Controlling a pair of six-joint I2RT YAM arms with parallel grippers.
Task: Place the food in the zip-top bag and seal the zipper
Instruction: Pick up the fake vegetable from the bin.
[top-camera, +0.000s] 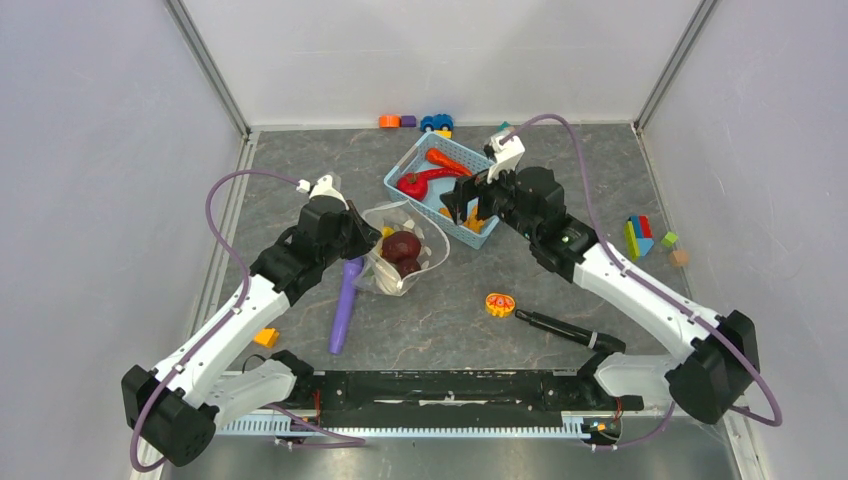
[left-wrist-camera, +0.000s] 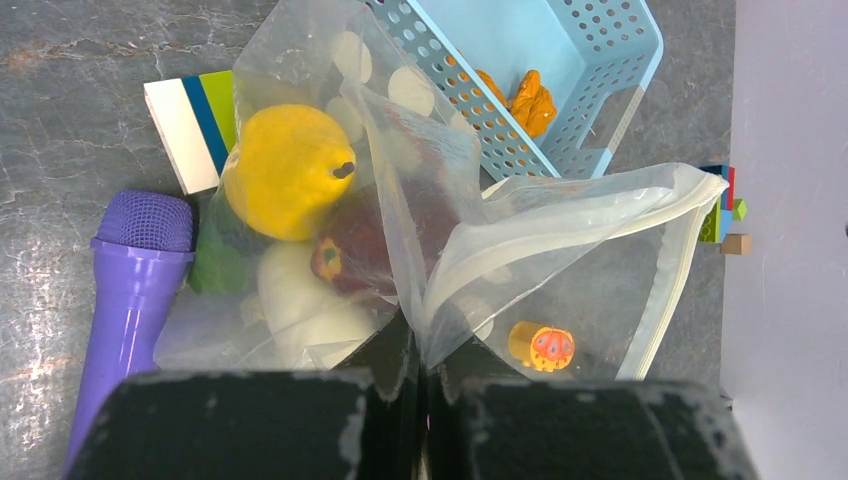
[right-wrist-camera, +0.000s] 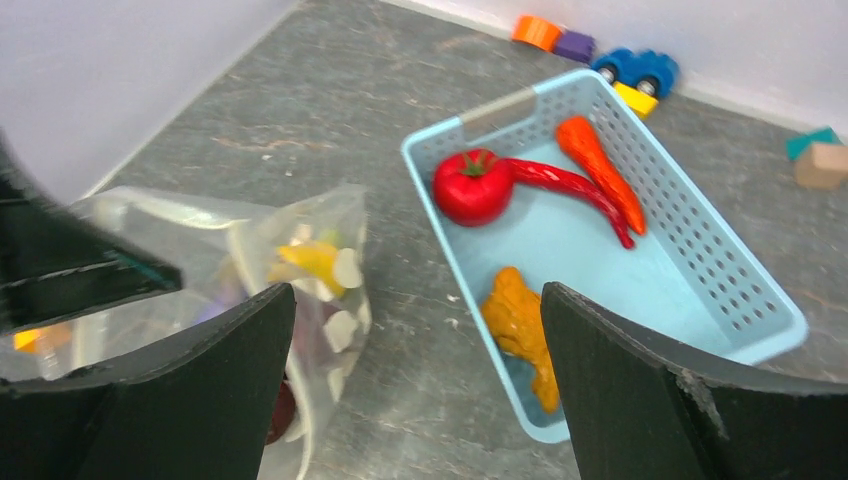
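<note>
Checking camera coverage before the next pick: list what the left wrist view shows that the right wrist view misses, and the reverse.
Left wrist only: the striped block and purple toy stick. Right wrist only: the red tomato, red chili and orange carrot, plus the blue toy car by the wall. Both: the polka-dot bag, the light-blue basket and the lumpy orange food in it.

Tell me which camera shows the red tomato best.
The right wrist view: the tomato lies large and unobstructed in the light-blue basket, stalk visible, beside the red chili. The top external view shows the tomato only as a small red blob. The left wrist view shows one end of the basket, no tomato.
</note>
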